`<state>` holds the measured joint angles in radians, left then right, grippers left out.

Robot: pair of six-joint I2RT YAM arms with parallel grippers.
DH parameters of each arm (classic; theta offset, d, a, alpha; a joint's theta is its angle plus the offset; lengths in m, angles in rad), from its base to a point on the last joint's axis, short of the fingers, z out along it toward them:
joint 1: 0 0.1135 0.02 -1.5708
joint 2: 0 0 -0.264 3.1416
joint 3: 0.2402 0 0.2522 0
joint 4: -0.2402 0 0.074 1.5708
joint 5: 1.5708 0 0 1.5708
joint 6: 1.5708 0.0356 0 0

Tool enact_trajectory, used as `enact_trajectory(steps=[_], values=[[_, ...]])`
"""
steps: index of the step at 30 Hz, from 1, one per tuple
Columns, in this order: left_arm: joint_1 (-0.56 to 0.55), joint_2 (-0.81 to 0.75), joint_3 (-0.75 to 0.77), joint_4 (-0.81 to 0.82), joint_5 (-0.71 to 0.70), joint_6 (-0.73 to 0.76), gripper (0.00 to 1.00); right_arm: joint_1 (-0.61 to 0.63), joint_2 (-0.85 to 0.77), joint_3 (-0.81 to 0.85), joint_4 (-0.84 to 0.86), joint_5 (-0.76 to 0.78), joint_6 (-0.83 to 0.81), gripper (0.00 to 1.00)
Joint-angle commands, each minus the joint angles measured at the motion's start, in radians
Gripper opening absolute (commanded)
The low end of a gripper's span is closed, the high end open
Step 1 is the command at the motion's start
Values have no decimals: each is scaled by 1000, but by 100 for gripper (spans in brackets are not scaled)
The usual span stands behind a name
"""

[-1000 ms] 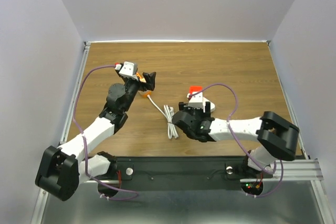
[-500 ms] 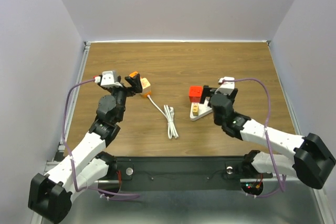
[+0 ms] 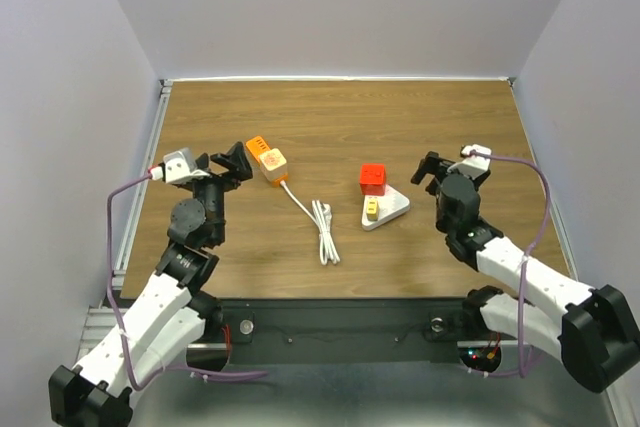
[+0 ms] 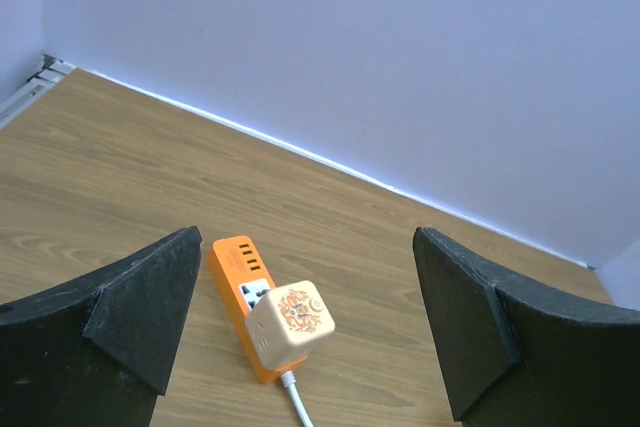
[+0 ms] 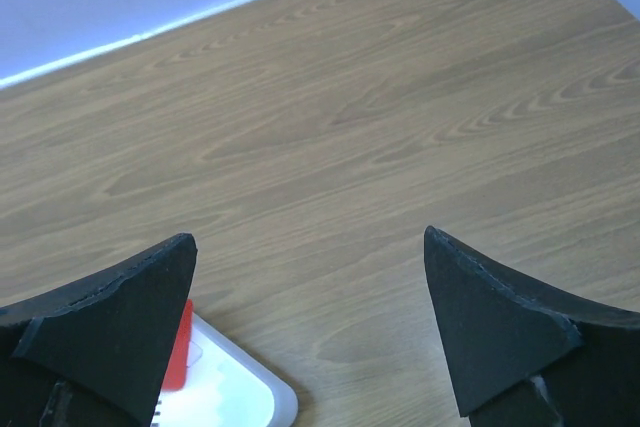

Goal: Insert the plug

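Observation:
An orange power strip [image 3: 258, 150] lies on the wood table with a cream cube plug [image 3: 273, 160] seated on its near end. The strip's white cable [image 3: 318, 222] trails toward the front. In the left wrist view the strip [image 4: 232, 262] and cube [image 4: 290, 322] sit between my fingers, farther off. My left gripper [image 3: 228, 164] is open and empty, just left of the strip. My right gripper [image 3: 437, 169] is open and empty, right of a white triangular socket block [image 3: 392, 209] carrying a red cube [image 3: 373, 178] and a small yellow plug [image 3: 371, 209].
The white block's corner [image 5: 235, 397] and a red edge [image 5: 178, 347] show at the lower left of the right wrist view. Grey walls enclose the table on three sides. A metal rail [image 3: 140, 197] runs along the left edge.
Both arms have drawn back. My left gripper moved left and away from the strip, leaving the cube plug on it. My right gripper moved right, off the white socket block.

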<state>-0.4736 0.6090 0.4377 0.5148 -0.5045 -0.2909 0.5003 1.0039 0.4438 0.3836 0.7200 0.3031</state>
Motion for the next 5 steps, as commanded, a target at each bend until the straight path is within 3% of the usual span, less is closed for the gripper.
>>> enact_trajectory(steps=[1,5], values=[[4,-14,-11,21,-65,-16,99,-5,-36,3,83,-1,10,100],[4,12,4,18,-97,-21,99,-6,-36,-2,84,12,5,100]])
